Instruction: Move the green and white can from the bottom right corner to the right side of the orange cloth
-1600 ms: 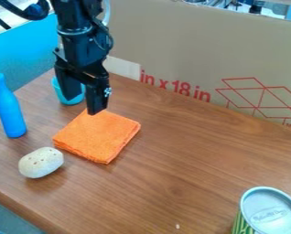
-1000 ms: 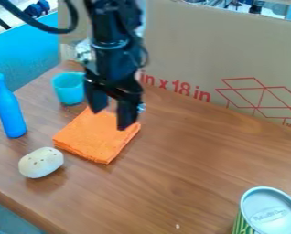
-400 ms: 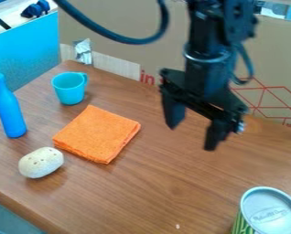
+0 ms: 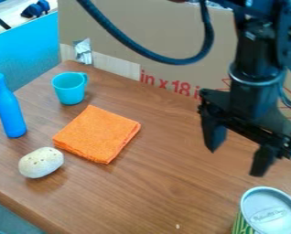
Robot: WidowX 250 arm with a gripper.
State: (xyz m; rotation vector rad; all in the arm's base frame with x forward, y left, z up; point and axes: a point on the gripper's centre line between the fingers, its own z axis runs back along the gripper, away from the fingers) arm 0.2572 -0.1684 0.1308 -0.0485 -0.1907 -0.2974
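The gripper (image 4: 236,162) is hanging above the table (image 4: 172,187), with its fingers standing wide apart and enclosing nothing. The can (image 4: 271,210), the nearest item, is standing upright toward the table's front right, below the gripper and not touching it. The orange cloth (image 4: 98,134) is lying folded between the cup (image 4: 69,88), which is standing near the back left corner, and the speckled oval item (image 4: 41,162), which is resting toward the front edge. The bottle (image 4: 10,107) is standing near the left edge. Progress, as judged: no grasp is holding; any gripping and lifting of the can is still pending.
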